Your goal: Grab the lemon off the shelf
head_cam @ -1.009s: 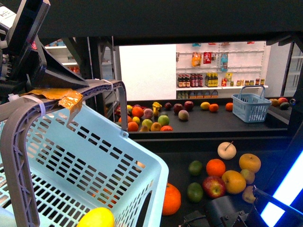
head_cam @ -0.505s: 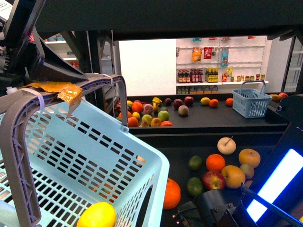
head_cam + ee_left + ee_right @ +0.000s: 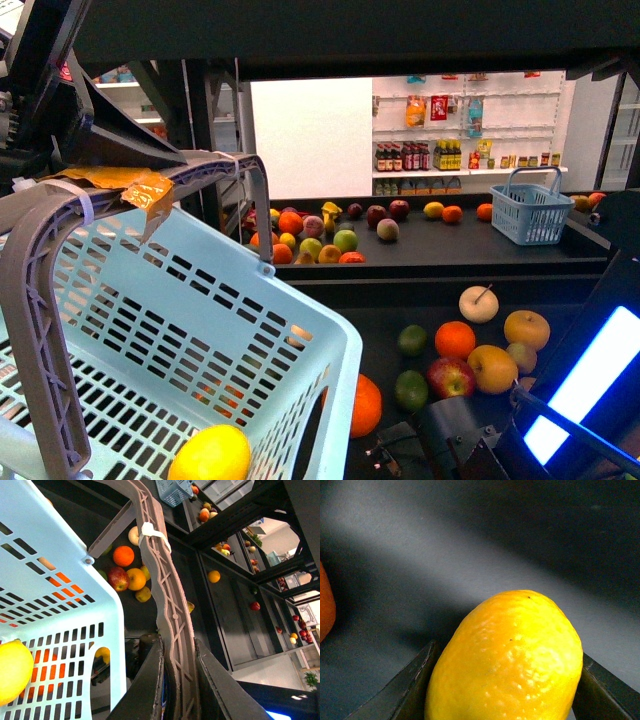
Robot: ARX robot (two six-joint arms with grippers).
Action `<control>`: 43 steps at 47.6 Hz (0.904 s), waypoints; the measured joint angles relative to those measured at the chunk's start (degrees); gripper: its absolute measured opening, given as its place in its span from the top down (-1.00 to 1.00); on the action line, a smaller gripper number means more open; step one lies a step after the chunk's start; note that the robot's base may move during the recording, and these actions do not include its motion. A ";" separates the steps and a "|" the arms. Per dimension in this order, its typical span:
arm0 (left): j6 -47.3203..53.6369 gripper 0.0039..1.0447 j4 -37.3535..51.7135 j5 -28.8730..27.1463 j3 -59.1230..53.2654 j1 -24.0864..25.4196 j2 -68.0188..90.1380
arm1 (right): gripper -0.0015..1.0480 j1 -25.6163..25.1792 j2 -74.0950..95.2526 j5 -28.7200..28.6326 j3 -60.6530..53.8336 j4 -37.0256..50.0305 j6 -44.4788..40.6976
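In the right wrist view my right gripper (image 3: 507,682) is shut on a bright yellow lemon (image 3: 507,655), held between two dark fingers (image 3: 412,682) just above the shelf's dark deck (image 3: 470,555). In the front view the right arm (image 3: 450,445) is low over the lower deck (image 3: 385,335); the held lemon is hidden there. My left gripper (image 3: 175,680) is shut on the grey basket handle (image 3: 160,580) of a light blue basket (image 3: 200,320). A second lemon (image 3: 210,455) lies in that basket; it also shows in the left wrist view (image 3: 12,670).
Oranges (image 3: 455,340), apples (image 3: 450,378), green fruits (image 3: 410,390) and a pale fruit (image 3: 478,304) lie on the lower deck beside the right arm. An orange (image 3: 325,602) is close to the held lemon. The upper deck (image 3: 450,255) carries more fruit and a small blue basket (image 3: 530,212).
The right arm has shifted left and up at the bottom of the front view. The basket and its lemon have drifted slightly right.
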 joint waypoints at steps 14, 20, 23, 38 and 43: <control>0.00 0.77 0.00 0.00 0.00 0.00 0.00 | -0.24 -7.37 -17.88 -1.33 -9.94 1.14 -2.51; 0.00 0.77 0.00 0.00 0.00 0.00 0.02 | -0.24 -8.66 -26.80 -3.37 -12.90 -0.13 -2.49; 0.00 0.77 0.00 0.04 0.00 0.00 0.00 | -0.24 -8.48 -30.88 -4.79 -13.70 -1.09 -2.43; 0.00 0.77 0.00 0.00 0.00 0.00 0.02 | -0.24 -2.82 -48.96 -9.99 -14.10 -6.88 2.08; 0.02 0.77 0.00 0.00 0.00 0.00 0.02 | -0.24 0.13 -51.08 -10.99 -14.05 -8.33 4.13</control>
